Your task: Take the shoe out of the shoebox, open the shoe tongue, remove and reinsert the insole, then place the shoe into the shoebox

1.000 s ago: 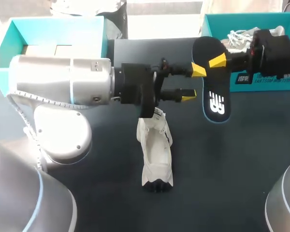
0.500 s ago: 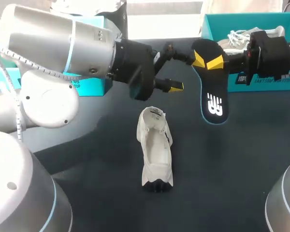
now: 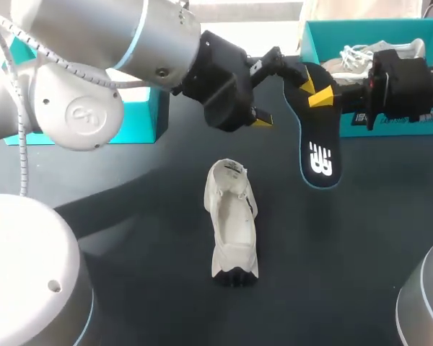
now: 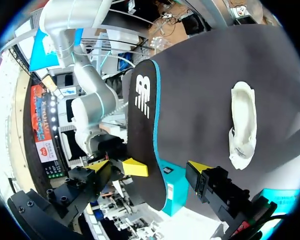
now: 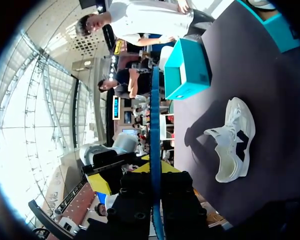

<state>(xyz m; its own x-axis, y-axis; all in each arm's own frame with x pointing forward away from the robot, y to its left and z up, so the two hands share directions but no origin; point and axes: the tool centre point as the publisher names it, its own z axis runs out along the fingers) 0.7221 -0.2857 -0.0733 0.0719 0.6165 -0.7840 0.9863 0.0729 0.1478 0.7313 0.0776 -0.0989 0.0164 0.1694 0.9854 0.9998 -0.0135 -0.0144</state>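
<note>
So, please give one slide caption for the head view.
Right gripper holds the black insole over the table, left gripper open beside it, white shoe lying nearby.

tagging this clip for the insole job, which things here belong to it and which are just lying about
Belongs to the job:
insole, held by the right gripper
left gripper, open, nothing between its fingers
white shoe on the table
shoebox on the right

Just lying about:
second shoe inside the shoebox
teal box on the left

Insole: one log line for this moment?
right gripper: shut on insole | left gripper: open, above insole | shoe: on table
</note>
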